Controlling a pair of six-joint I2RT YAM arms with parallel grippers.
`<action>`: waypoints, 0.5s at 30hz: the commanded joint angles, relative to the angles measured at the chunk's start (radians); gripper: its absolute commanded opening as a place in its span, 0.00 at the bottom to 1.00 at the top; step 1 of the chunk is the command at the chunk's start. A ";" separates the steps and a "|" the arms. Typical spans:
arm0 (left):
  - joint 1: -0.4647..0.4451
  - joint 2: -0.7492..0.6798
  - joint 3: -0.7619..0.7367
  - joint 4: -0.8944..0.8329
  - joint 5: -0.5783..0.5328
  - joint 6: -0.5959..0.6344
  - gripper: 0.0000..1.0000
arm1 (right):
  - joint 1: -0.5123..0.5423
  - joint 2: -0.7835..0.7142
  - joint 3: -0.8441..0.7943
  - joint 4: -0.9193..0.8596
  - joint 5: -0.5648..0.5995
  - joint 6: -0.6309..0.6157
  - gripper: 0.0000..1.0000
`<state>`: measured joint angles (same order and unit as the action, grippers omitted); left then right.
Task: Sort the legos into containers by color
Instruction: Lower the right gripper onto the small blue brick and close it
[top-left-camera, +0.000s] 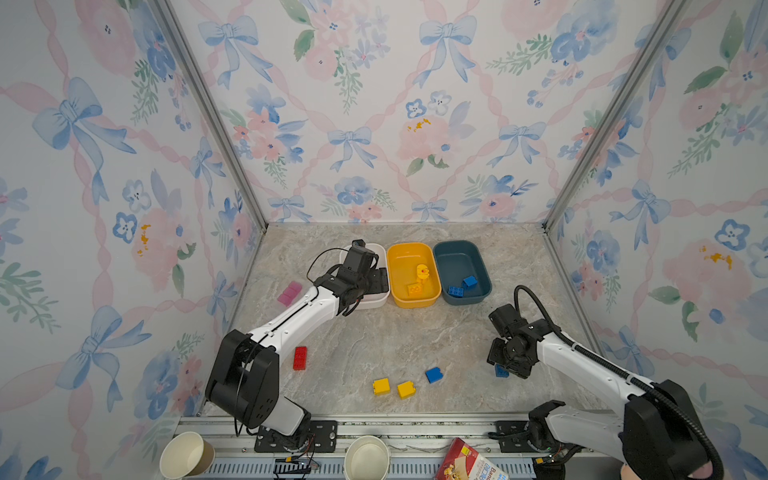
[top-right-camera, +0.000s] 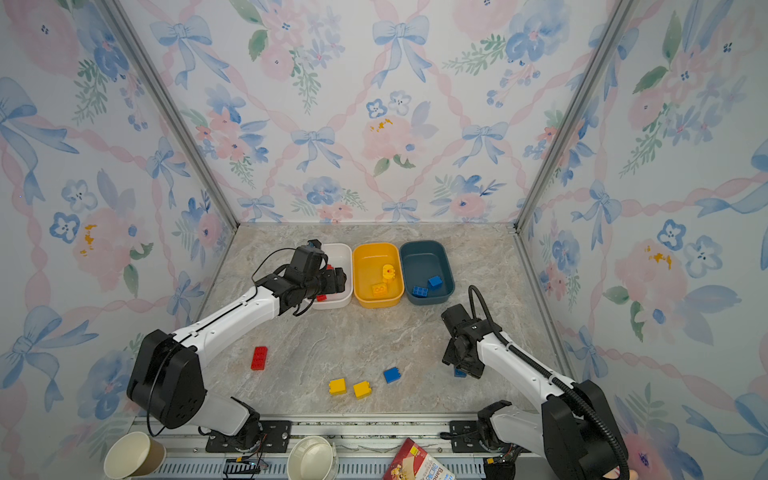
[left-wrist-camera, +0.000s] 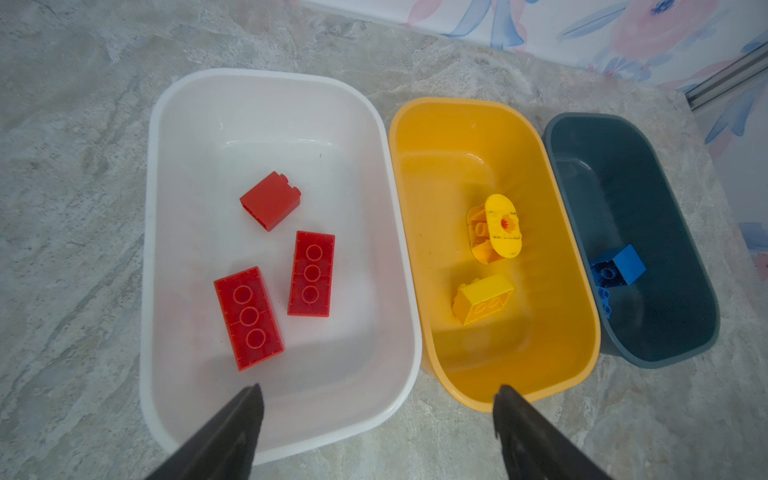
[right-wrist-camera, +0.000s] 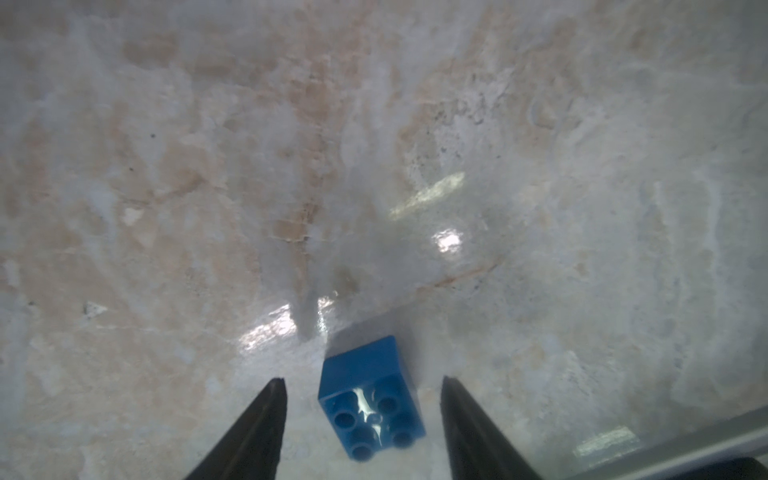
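My left gripper (left-wrist-camera: 378, 390) hangs open and empty above the near end of the white tub (left-wrist-camera: 166, 124), which holds three red legos (left-wrist-camera: 311, 273). Beside it, the yellow tub (left-wrist-camera: 415, 174) holds a yellow brick (left-wrist-camera: 484, 298) and a rounded yellow piece (left-wrist-camera: 503, 226). The teal tub (left-wrist-camera: 673, 174) holds blue bricks (left-wrist-camera: 619, 266). My right gripper (right-wrist-camera: 363, 382) is low over the table at the right, open, its fingers on either side of a blue brick (right-wrist-camera: 370, 399) with a gap on each side. Loose on the table in a top view are a red brick (top-left-camera: 300, 358), two yellow bricks (top-left-camera: 381, 386) and a blue brick (top-left-camera: 434, 375).
A pink block (top-left-camera: 289, 292) lies by the left wall. Two paper cups (top-left-camera: 187, 455) (top-left-camera: 366, 457) and a printed packet (top-left-camera: 473, 461) sit past the front rail. The front rail runs on the near side of the right gripper.
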<state>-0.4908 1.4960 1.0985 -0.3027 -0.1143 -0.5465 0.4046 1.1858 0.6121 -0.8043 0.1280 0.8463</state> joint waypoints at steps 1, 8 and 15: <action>-0.005 -0.025 -0.012 0.005 0.003 -0.011 0.89 | -0.009 0.007 -0.025 0.020 -0.004 0.000 0.60; -0.006 -0.026 -0.015 0.005 0.002 -0.010 0.90 | -0.006 0.012 -0.047 0.033 -0.014 -0.003 0.58; -0.005 -0.025 -0.020 0.004 0.003 -0.014 0.90 | 0.003 0.027 -0.051 0.045 -0.019 -0.010 0.53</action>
<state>-0.4908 1.4925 1.0935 -0.3008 -0.1143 -0.5510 0.4057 1.1980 0.5732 -0.7639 0.1131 0.8455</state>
